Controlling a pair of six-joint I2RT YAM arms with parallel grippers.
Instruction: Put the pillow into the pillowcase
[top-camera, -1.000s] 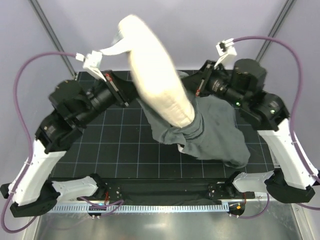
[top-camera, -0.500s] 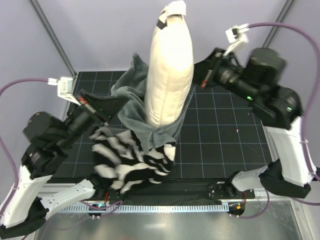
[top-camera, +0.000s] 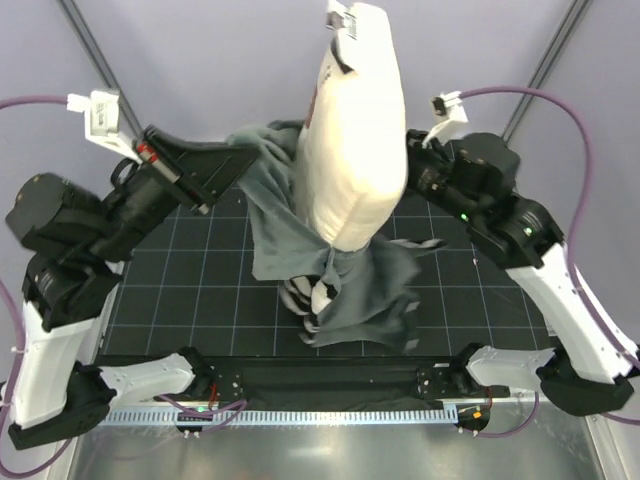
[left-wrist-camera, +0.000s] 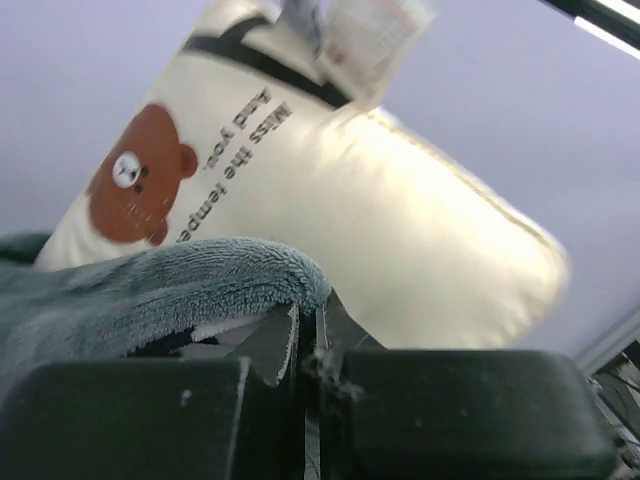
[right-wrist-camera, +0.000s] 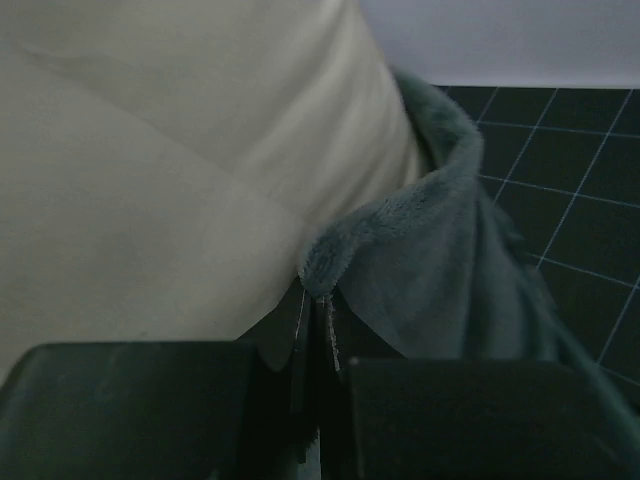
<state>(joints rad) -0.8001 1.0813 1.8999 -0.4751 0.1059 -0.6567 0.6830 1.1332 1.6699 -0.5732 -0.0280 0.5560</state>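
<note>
The cream pillow (top-camera: 352, 140) stands upright in mid-air, its lower end inside the pillowcase (top-camera: 345, 290), which hangs grey with zebra stripes showing at the bottom. In the left wrist view the pillow (left-wrist-camera: 330, 190) shows a brown bear print and black lettering. My left gripper (top-camera: 240, 160) is shut on the grey rim of the pillowcase (left-wrist-camera: 150, 300) left of the pillow. My right gripper (top-camera: 408, 172) is shut on the opposite rim (right-wrist-camera: 420, 250), right against the pillow (right-wrist-camera: 170, 170). Both hold the opening raised.
The black gridded mat (top-camera: 200, 290) lies under the hanging fabric. The arm bases and a metal rail (top-camera: 320, 415) run along the near edge. Frame posts (top-camera: 100, 70) stand at the back corners.
The left gripper has risen with the pillowcase rim. The pillow now stands more upright, and the case hangs grey side out, where zebra fabric was bunched low at the left.
</note>
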